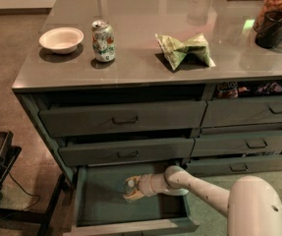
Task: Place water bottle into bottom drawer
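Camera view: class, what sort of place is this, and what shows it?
Probably a kitchen or break room: a counter with drawers carrying a bowl, soda can and snack bag. The gripper is inside the bottom drawer.

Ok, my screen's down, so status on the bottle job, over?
Gripper down inside the open bottom drawer. Water bottle at the gripper, over the drawer floor. No obstacle visible near it.
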You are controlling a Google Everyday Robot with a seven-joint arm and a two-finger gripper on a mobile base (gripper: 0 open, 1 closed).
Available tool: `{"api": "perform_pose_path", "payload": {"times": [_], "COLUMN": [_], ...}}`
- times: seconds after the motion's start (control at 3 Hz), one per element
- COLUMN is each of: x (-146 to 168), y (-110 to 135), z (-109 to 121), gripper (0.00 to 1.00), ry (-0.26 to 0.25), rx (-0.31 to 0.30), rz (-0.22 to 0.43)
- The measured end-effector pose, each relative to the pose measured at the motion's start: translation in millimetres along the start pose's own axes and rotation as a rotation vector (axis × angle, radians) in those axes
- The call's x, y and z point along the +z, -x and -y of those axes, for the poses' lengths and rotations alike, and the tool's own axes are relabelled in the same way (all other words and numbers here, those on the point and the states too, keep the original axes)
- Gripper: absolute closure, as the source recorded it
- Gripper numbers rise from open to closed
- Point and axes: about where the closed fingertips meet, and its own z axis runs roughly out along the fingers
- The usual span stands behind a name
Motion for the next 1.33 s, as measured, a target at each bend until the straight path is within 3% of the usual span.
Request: {"api": "perform_pose_path", "payload": {"times": [0.67, 1.33], "x": [23, 20], "y": [-33, -28], "z": [7, 7], "gripper": [1.0, 0.58], "ry": [0.038, 0.038], "rx": [0.039, 0.039], "rz": [0.014, 0.014]}}
